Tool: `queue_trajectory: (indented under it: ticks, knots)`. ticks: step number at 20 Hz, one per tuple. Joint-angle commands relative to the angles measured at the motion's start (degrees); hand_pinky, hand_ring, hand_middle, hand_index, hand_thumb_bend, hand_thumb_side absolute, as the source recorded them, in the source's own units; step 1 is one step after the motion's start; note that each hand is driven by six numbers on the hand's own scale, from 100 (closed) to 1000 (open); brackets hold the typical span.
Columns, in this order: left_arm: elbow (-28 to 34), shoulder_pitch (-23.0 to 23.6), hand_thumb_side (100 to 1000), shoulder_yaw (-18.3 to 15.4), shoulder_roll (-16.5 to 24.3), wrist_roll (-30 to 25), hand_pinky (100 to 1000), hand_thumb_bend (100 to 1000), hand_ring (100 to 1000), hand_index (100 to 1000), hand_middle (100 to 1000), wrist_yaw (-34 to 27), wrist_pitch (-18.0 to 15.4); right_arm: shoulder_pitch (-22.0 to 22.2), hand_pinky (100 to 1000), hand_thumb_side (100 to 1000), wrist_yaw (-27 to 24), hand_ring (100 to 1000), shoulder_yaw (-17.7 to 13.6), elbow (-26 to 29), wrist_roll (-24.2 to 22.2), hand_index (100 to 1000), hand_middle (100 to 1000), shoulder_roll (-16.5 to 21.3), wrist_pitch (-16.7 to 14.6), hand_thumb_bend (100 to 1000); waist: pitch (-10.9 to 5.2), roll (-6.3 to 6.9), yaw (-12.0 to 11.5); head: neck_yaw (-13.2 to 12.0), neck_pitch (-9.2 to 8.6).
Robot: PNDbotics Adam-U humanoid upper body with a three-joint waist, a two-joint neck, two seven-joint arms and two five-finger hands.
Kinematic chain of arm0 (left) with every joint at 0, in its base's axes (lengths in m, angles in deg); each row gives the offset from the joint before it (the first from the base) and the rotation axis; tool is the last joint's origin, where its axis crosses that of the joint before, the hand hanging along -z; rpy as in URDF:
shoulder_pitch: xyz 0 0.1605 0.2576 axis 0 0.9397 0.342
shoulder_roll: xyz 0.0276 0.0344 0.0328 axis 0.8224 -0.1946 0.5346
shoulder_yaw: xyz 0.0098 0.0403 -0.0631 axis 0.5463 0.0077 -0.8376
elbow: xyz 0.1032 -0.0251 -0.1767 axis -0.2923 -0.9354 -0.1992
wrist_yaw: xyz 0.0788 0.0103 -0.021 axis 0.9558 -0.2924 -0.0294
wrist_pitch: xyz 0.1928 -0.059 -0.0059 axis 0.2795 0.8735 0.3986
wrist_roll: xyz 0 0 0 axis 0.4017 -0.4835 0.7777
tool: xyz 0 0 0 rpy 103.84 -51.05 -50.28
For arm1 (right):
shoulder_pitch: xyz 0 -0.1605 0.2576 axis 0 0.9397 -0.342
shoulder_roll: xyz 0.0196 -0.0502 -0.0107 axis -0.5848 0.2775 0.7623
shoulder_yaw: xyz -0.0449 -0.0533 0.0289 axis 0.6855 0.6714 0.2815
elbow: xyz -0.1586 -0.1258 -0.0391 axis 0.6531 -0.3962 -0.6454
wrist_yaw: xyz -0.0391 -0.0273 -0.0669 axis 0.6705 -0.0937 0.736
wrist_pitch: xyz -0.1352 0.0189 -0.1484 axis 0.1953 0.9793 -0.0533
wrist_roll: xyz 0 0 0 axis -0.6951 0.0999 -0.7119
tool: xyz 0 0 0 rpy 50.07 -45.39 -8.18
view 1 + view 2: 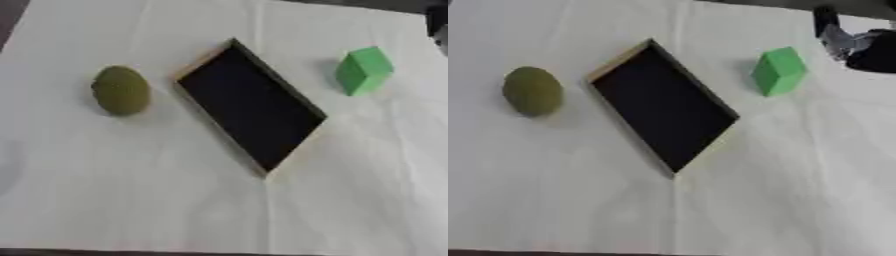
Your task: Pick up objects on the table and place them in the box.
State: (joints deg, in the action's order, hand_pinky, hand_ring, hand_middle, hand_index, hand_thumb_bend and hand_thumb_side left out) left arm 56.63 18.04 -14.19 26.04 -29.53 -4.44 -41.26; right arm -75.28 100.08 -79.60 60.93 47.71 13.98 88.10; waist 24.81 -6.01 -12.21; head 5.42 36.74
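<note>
A white cloth [219, 210] covered the table, creased in long folds. In the middle lay the box [249, 107], a shallow rectangular tray with a dark inside and a pale wooden rim, set askew so that one corner pointed toward the far edge and the opposite corner toward the near edge. Nothing could be seen inside it.

To the left of the box, apart from it, an olive-green oval thing [121, 90] with a rough skin rested on the cloth. To the right of the box, also apart from it, stood a bright green block [363, 70], tilted a little.

Only the right hand [859, 45] showed, just its edge in the left eye view and more of it in the right, at the upper right corner: a black and silver mass with one dark finger [825, 21] reaching upward. Whether its fingers were spread, pressed together or curled could not be told. It held nothing that could be seen. The green block lay near it, just to its left and a little nearer the camera, not touching it. The box and the oval thing were well apart from the hand.
</note>
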Motion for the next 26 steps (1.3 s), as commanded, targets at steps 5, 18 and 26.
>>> queue_trajectory:
  ticks: [5,18,26]
  knots:
    - [1.0,-0.6,773,0.2,2.2,-0.5,830,231,815,885,773,-0.3,0.0,0.5,858,798,0.5,899,1.0,0.8,-5.4,892,871,3.8,-1.6,100,-1.47,0.07,-0.2,0.2,-0.10]
    - [1.0,-0.7,779,0.6,2.3,-1.0,831,225,817,885,774,-0.7,0.1,-1.8,859,557,-0.8,884,2.2,0.8,-11.8,900,845,3.9,0.2,142,-1.42,-0.13,-0.3,0.5,-0.22]
    - [1.0,-0.6,784,0.7,2.2,-1.2,831,221,817,884,774,-0.9,0.1,-4.2,867,269,-1.5,876,3.3,0.8,-14.1,883,821,3.3,4.2,351,-1.20,-0.21,-0.5,0.8,-0.36]
